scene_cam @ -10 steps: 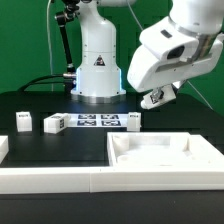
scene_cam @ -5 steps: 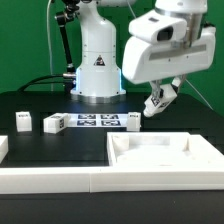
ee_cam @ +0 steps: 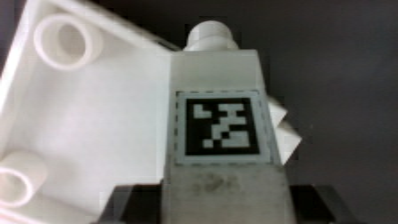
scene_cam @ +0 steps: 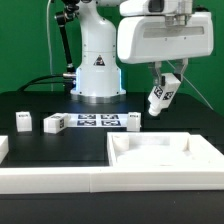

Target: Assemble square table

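Observation:
My gripper (scene_cam: pixel 162 80) is shut on a white tagged leg block (scene_cam: pixel 160 95) and holds it in the air, tilted, above the far right of the table. In the wrist view the leg (ee_cam: pixel 221 110) fills the middle, its black-and-white tag facing the camera, with my dark fingers (ee_cam: pixel 139 200) on both sides. The square tabletop (scene_cam: pixel 165 157), white with a raised rim, lies at the front right; it also shows in the wrist view (ee_cam: pixel 80 90) with round leg holes beneath the leg. Three more leg blocks (scene_cam: pixel 54 123) stand on the black table.
The marker board (scene_cam: pixel 98 121) lies flat before the robot base (scene_cam: pixel 98 70). Leg blocks stand at the exterior view's left (scene_cam: pixel 23 120) and beside the board (scene_cam: pixel 133 119). Long white border rails (scene_cam: pixel 50 178) run along the front edge.
The arm has risen and turned its wrist, lifting the held leg block higher; the leg now hangs tilted above the tabletop's far edge. The other parts have not moved.

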You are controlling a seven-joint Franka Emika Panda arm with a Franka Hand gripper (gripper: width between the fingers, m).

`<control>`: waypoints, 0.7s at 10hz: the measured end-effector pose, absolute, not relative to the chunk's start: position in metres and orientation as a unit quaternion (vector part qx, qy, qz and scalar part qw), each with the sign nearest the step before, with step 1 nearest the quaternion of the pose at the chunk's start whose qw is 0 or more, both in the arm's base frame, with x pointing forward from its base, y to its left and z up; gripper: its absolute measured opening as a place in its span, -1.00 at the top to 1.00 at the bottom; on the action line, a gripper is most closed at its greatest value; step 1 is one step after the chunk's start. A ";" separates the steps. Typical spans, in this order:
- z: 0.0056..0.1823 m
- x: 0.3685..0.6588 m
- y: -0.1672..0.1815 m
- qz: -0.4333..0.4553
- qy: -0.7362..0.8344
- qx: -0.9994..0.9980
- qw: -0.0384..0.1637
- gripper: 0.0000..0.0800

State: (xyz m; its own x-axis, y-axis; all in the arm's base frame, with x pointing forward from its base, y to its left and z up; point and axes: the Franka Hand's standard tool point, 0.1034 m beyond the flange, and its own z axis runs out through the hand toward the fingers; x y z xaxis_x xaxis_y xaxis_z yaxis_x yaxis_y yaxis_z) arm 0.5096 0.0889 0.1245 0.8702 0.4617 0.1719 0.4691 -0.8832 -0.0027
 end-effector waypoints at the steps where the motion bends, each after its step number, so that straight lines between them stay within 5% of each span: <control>1: 0.124 0.510 0.086 -0.100 -0.239 -0.966 0.021 0.27; 7: 0.128 0.520 0.090 -0.093 -0.241 -0.966 0.024 0.27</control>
